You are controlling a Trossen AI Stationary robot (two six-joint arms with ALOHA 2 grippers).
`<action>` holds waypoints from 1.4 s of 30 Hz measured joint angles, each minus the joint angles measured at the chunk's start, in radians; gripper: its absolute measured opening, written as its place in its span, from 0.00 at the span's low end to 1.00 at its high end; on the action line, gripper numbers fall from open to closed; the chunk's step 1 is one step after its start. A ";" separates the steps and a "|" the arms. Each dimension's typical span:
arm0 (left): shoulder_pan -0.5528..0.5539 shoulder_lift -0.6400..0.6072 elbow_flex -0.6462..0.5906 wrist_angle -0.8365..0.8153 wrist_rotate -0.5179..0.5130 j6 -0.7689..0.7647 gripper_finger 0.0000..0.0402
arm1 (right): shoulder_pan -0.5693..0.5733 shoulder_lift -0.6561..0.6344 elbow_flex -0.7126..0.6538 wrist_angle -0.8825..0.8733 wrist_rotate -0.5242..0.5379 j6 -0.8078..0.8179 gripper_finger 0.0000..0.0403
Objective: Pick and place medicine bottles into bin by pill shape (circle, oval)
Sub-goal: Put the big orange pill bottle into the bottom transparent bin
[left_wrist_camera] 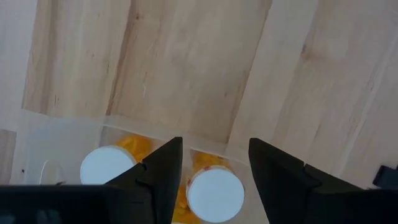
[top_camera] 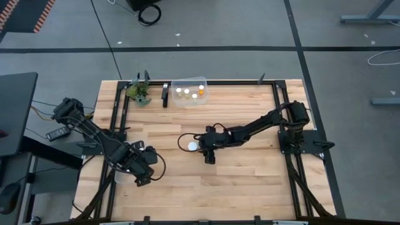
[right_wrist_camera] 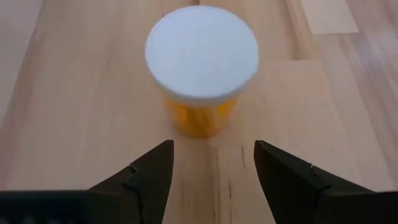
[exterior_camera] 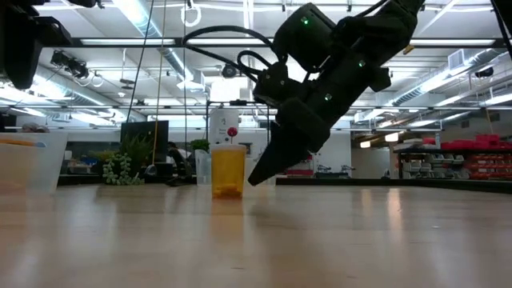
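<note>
One medicine bottle (right_wrist_camera: 201, 68), amber with a round white cap, stands upright on the wood table near its middle (top_camera: 192, 146). My right gripper (right_wrist_camera: 211, 149) is open just short of it, slanting down from the table's right; its fingers do not touch the bottle. In the low view the bottle (exterior_camera: 228, 170) stands just left of the fingers. My left gripper (left_wrist_camera: 214, 143) hangs open at the table's near left (top_camera: 142, 170), well above a clear bin (left_wrist_camera: 62, 134). Two capped bottles (left_wrist_camera: 214, 194) (left_wrist_camera: 107, 168) stand in that bin.
A second clear bin (top_camera: 201, 80) at the far edge holds several bottles. A small green plant (top_camera: 140, 92) and a dark upright piece (top_camera: 165, 95) stand to its left. Black frame rails (top_camera: 294, 162) run along the table's sides. Bare wood lies near the front edge.
</note>
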 joint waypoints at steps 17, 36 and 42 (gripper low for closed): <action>0.001 0.000 0.000 0.001 0.001 0.007 0.47 | 0.016 0.000 0.000 0.079 -0.051 -0.013 0.35; 0.068 0.000 0.000 0.194 -0.074 0.135 0.48 | 0.022 -0.008 0.000 0.085 -0.102 -0.040 0.10; 0.122 0.000 0.000 0.209 -0.075 0.139 0.50 | 0.022 -0.035 0.000 -0.003 -0.101 -0.070 0.10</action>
